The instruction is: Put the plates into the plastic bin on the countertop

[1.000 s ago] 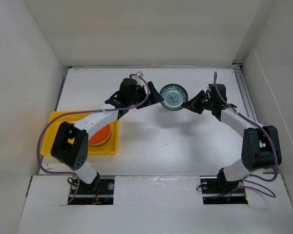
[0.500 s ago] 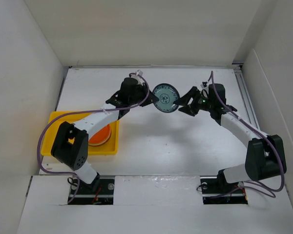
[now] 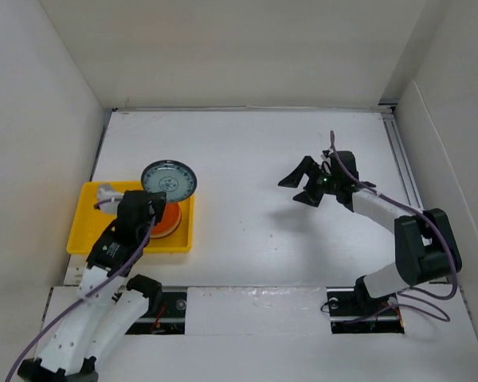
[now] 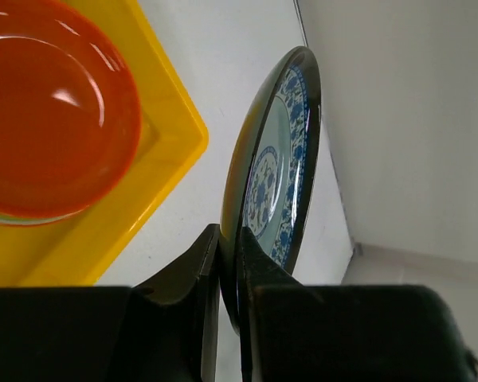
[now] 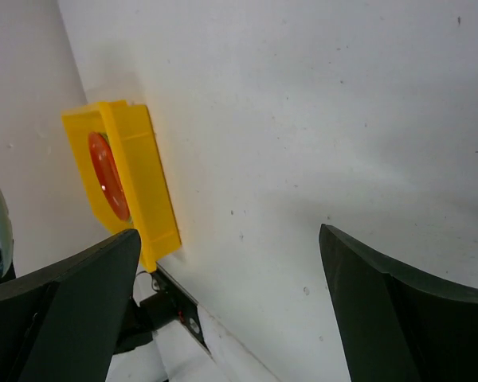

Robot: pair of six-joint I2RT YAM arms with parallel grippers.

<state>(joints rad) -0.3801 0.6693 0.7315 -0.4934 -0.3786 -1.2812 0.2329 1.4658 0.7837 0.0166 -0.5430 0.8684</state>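
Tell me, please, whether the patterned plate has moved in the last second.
Yes. The patterned plate, pinched in the left tool, travelled left and nearer, ending over the far right corner of the yellow bin.

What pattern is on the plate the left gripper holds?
Blue patterning on pale teal, dark rim. The plate shows best in the left wrist view.

An orange plate (image 3: 170, 217) fills the bin's (image 3: 80, 227) right end, and the left arm (image 3: 127, 232) crosses its middle. Bare countertop (image 3: 239, 215) runs from bin to right gripper (image 3: 300, 189); walls (image 3: 48, 119) close the sides.
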